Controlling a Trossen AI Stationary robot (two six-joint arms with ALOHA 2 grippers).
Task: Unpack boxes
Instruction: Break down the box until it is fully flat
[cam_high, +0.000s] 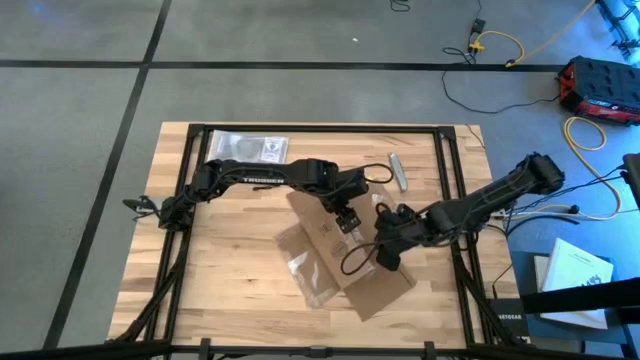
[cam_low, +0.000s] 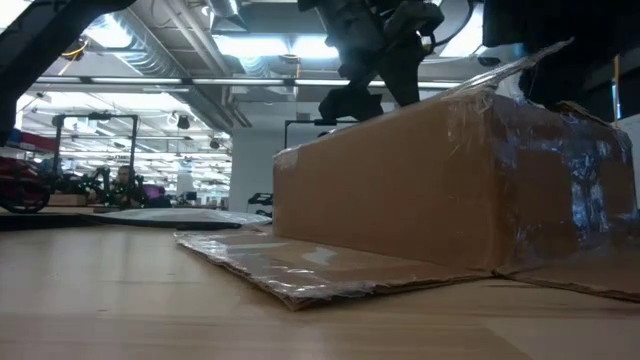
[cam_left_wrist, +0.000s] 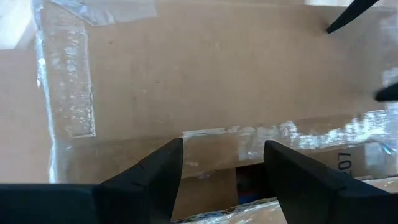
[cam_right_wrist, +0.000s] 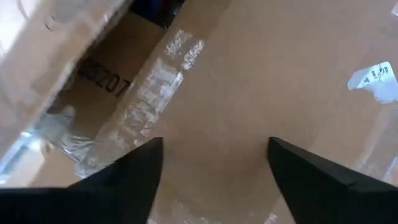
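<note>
While both arms bend over the cardboard box (cam_high: 340, 250) at mid-table, the job is getting its taped flaps apart.
Starting at the left, the left gripper (cam_high: 347, 217) hangs over the box's far end, its jaws parted about halfway with nothing between them, looking down on a clear tape strip (cam_left_wrist: 273, 134) along a flap seam; it would do best to press or pinch there and steady the box. Clear packing tape is stuck on the near-left flap. Further right, the right gripper (cam_high: 390, 245) sits over the box's right side, jaws apart and empty above bare cardboard; it should catch a flap edge beside the tape and lift slowly, so the box does not slide.
</note>
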